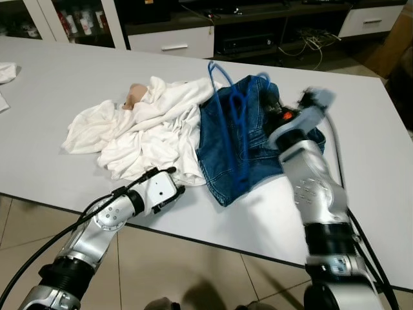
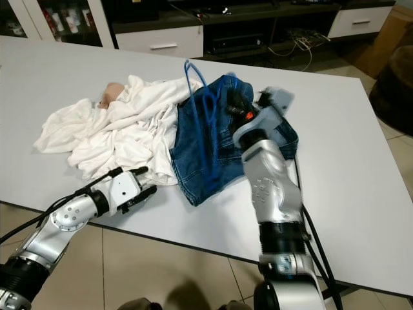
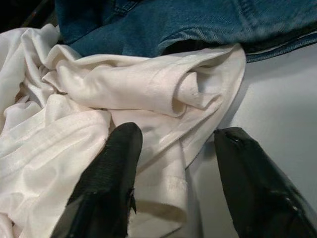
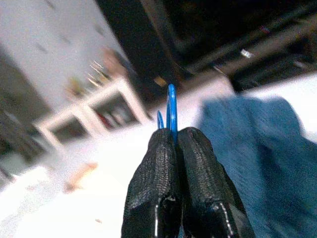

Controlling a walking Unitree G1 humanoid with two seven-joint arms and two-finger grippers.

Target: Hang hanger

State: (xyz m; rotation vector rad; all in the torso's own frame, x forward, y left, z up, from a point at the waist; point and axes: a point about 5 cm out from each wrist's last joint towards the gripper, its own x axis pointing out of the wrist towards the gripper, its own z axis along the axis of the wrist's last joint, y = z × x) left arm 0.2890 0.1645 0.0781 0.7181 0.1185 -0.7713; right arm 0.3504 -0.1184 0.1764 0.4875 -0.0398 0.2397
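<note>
White desk (image 1: 361,161) carries white laundry (image 1: 142,129) and jeans (image 1: 222,161). Right pincer (image 4: 174,136) clenched on blue hanger (image 1: 235,123) held up over the jeans. Left pincer (image 3: 173,173) released beside the laundry. Step: pickup. Next: find a rail.

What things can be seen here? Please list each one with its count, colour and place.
table: one, white, fills most of the scene
clothes: one heap, white, middle of the table
jeans: one, blue, right of the white heap
hanger: one, blue, over the jeans, held by the right gripper
cabinets: white, beyond the table
left gripper: one, black fingers open, at the white heap's near edge
right gripper: one, black fingers shut on the hanger
</note>
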